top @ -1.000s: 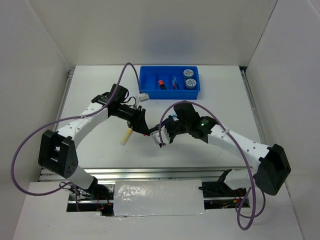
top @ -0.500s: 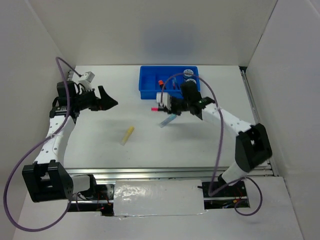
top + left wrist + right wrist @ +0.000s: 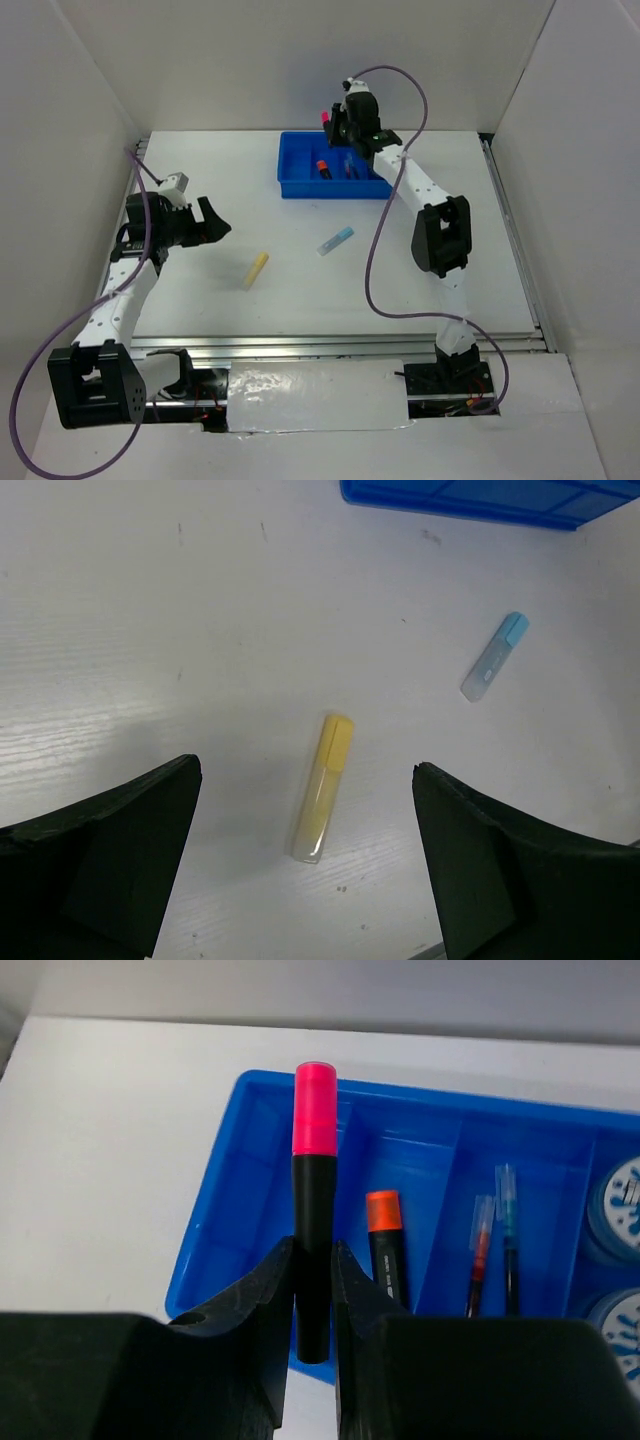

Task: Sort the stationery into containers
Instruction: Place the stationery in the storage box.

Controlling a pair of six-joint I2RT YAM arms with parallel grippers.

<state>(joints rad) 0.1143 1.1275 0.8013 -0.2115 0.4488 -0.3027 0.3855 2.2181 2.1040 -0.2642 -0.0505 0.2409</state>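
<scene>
Pink on its cap and black on its body, the short highlighter (image 3: 313, 1190) stands between the two fingers of the right end effector (image 3: 338, 122), which is closed narrowly on the black barrel. The pink cap points away from the fingers. In the top view this end effector hangs at the far edge of the bright blue tray (image 3: 300, 186). In the right wrist view the pink highlighter is over the tray's left part.

Inside the tray, an orange highlighter (image 3: 385, 1245) with an orange cap and a dark body lies in one narrow compartment. In the next compartment lie two thin pens (image 3: 509, 1260) with clear caps, side by side. Two round blue-and-white patterned rolls (image 3: 618, 1205) sit at the right end of the tray, partly cut by the picture edge.

On the white surface (image 3: 200, 290) two highlighters lie loose and well apart from each other. The pale yellow highlighter (image 3: 325, 785) is flat, with its deeper yellow cap toward the tray. The light blue highlighter (image 3: 495, 670) is nearer to the tray, with a pale clear body and a blue cap.

The left end effector (image 3: 213, 218) is wide apart and holds nothing. It is at the left side of the surface, and its wrist view looks down on the yellow highlighter between its fingers.
</scene>
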